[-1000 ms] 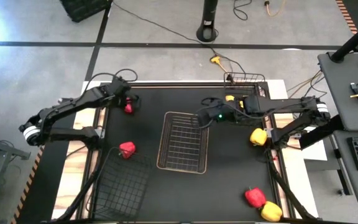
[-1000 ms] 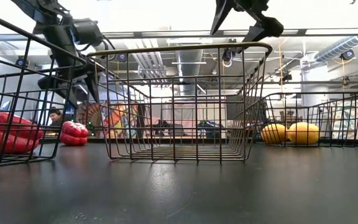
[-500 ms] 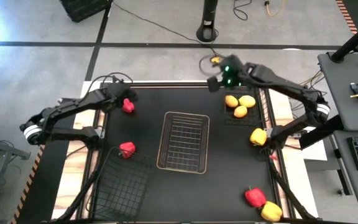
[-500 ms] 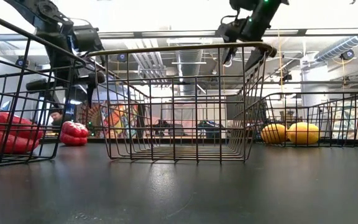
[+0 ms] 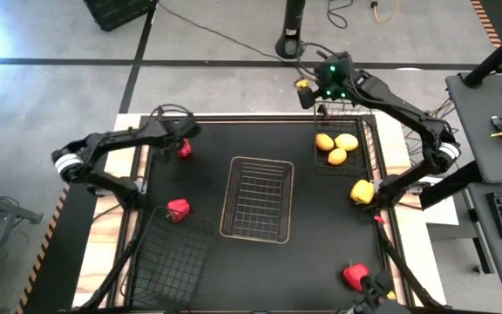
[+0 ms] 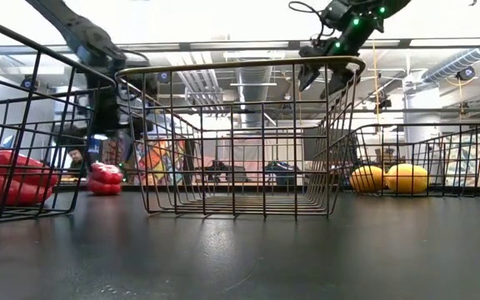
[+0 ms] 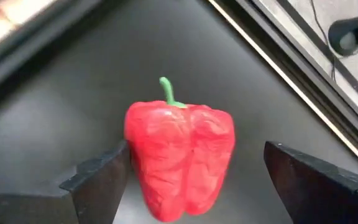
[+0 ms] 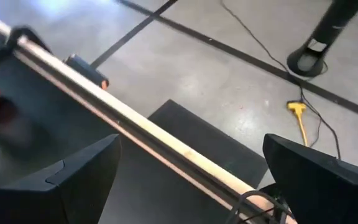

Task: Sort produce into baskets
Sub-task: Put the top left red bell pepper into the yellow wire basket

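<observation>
Left claw, jaws wide, straddles a red pepper lying on the black surface near its far-left corner; pick-up step looks in hand. Next: close on pepper, carry to a basket, prob. the black one. Right claw, also wide and empty, hangs past far edge just beyond the lemons' basket.

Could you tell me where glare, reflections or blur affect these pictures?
High view: a blown-out white patch in the top-left corner of the floor. Low view: bright ceiling lights behind, and the glossy table mirrors the middle basket. Left wrist view: the red pepper is sharp with soft highlights, while the frame edge in the top-left corner looks soft. Right wrist view: slightly smeared throughout.
</observation>
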